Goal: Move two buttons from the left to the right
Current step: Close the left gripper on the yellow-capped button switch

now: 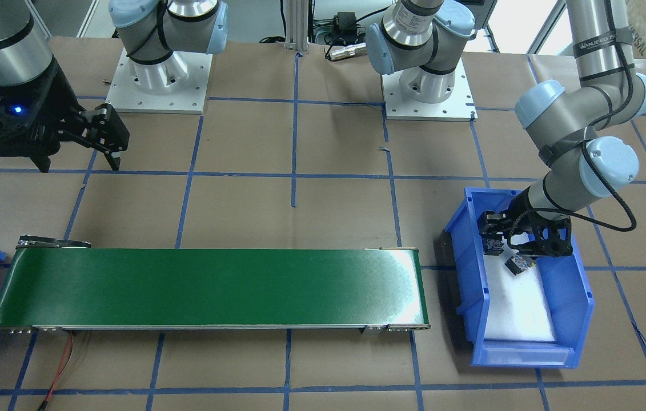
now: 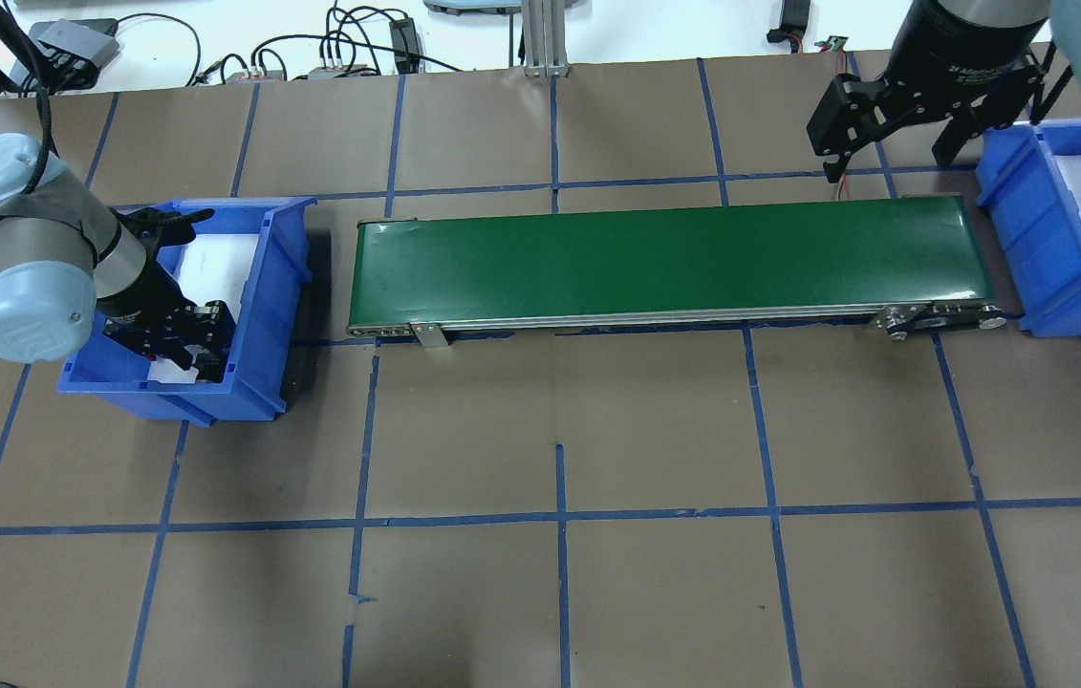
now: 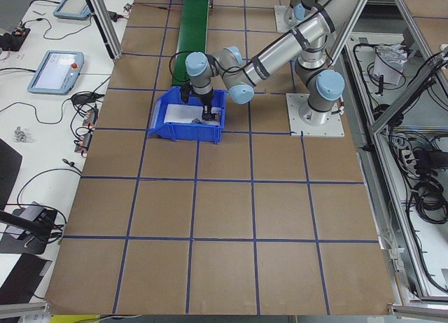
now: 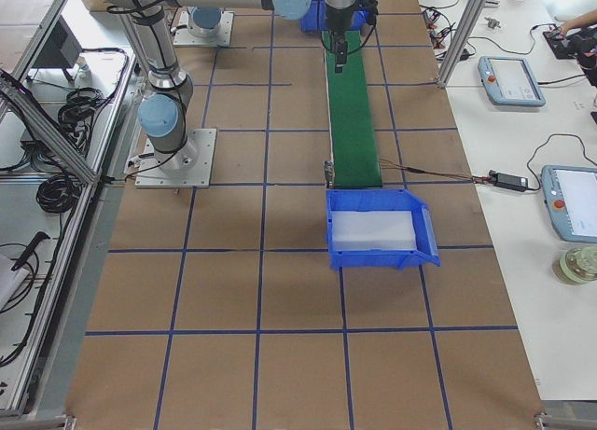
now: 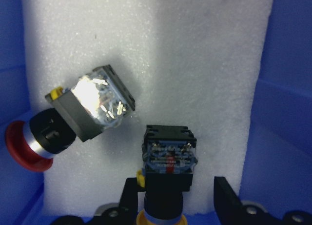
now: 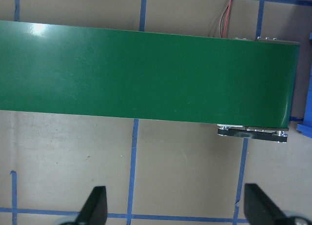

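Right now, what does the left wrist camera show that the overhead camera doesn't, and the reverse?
Only the left wrist view shows the red button and the yellow button clearly, the yellow one between the sides of the open left gripper. Only the overhead shows the green belt, the right gripper open near its right end, and the right bin. Both show the left gripper, the left bin and its white foam.

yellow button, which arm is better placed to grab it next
Left. The left gripper sits in the blue bin, open, straddling the yellow button; the right gripper hovers open beside the belt.
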You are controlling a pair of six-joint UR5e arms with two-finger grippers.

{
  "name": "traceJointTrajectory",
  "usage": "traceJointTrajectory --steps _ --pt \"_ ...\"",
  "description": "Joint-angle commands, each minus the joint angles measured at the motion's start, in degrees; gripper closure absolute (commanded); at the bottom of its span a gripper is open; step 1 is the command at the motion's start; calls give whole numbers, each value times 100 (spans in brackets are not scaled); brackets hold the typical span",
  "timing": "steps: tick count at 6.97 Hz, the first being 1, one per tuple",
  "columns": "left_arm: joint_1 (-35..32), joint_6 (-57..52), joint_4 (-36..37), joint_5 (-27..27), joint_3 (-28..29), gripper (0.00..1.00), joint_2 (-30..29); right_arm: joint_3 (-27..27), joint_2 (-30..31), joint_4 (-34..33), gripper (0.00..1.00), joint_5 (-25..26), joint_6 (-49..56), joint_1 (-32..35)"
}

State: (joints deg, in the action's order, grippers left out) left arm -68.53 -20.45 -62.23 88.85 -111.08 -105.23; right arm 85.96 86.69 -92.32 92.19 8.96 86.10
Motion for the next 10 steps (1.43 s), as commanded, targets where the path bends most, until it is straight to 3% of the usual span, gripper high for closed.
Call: traceJointTrajectory --steps 1,5,6,8,10 --pt "24 -12 35 1 -2 38 -33 -1 23 -32 0 9 0 12" --pt "33 -47 193 1 -2 38 -130 -1 50 -32 0 9 -8 12" --pt "24 -21 202 1 -2 50 -130 8 93 -32 0 9 -8 12" --pt "24 49 202 9 7 85 -121 8 94 -41 0 9 -8 12" --pt "15 67 150 53 103 90 97 26 85 -32 0 9 -8 12"
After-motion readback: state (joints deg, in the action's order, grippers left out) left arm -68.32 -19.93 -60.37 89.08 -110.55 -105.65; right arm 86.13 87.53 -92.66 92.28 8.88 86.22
